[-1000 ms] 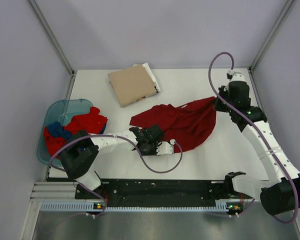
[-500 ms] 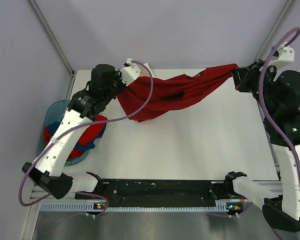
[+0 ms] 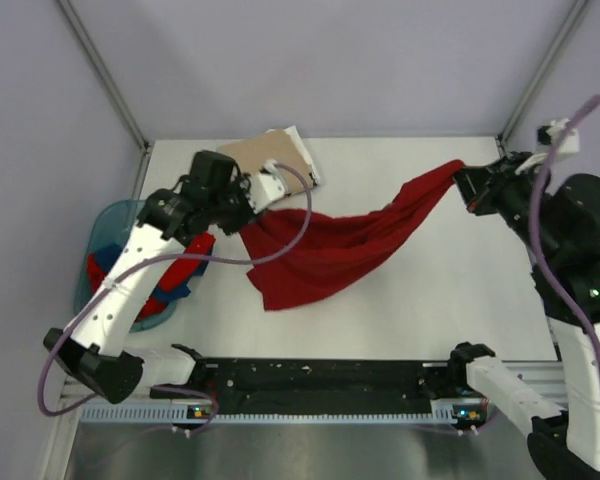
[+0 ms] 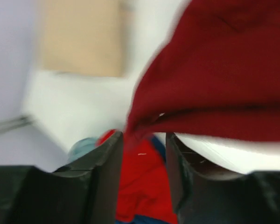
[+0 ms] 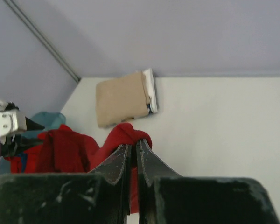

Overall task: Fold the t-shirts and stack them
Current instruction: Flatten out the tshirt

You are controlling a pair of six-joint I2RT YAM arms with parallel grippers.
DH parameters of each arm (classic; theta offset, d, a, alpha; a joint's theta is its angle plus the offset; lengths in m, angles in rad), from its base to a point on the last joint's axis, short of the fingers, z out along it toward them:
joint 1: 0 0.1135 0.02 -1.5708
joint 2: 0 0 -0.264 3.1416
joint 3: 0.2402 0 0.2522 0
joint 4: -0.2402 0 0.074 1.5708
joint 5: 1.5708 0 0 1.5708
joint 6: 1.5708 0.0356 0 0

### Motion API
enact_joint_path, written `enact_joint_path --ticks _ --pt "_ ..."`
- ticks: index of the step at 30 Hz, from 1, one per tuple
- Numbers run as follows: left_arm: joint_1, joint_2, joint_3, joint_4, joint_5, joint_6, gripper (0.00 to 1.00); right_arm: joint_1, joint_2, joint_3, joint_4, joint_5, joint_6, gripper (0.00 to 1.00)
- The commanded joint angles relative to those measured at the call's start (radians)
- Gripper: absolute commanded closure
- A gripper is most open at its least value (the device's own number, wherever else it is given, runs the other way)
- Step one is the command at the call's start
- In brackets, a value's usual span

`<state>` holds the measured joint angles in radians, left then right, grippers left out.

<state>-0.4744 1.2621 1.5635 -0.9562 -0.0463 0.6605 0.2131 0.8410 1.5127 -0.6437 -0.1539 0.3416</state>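
The dark red t-shirt runs slantwise across the table, its left end still in the air and its right end lifted. My right gripper is shut on that raised corner; in the right wrist view the cloth bunches at the closed tips. My left gripper hovers by the shirt's upper left edge, open. In the left wrist view the cloth hangs just past the parted fingertips. A folded tan t-shirt lies at the back on a white one.
A translucent teal tub stands at the table's left edge with red and blue t-shirts in it, partly under my left arm. The enclosure's walls and corner posts close in the back and both sides. A black rail runs along the near edge.
My left gripper has opened and let go of the shirt's left end, which is only starting to fall. The shirt, stretched in the air half a second ago, now sags from the right gripper.
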Motion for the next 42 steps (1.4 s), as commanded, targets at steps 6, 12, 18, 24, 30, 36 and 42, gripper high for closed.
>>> enact_joint_path --ticks 6,12,18,24,30,36,42 --pt "-0.337 0.089 -0.417 -0.052 0.370 0.110 0.39 -0.007 0.150 -0.293 0.047 0.060 -0.021 1.00" --pt "-0.352 0.227 -0.421 0.060 0.312 0.080 0.43 -0.008 0.193 -0.339 0.067 0.077 -0.042 1.00" --pt "-0.170 0.359 -0.361 0.165 0.366 0.126 0.44 -0.011 0.188 -0.370 0.075 0.094 -0.061 1.00" --pt "-0.107 0.366 -0.335 0.108 0.658 0.408 0.38 -0.018 0.205 -0.382 0.078 0.097 -0.067 1.00" --pt "-0.122 0.405 -0.307 0.059 0.815 0.550 0.35 -0.020 0.210 -0.388 0.079 0.108 -0.075 1.00" --pt "-0.142 0.526 -0.191 -0.047 0.878 0.596 0.34 -0.018 0.210 -0.396 0.078 0.114 -0.075 1.00" --pt "-0.174 0.525 -0.273 -0.015 0.827 0.608 0.41 -0.024 0.199 -0.402 0.078 0.123 -0.082 1.00"
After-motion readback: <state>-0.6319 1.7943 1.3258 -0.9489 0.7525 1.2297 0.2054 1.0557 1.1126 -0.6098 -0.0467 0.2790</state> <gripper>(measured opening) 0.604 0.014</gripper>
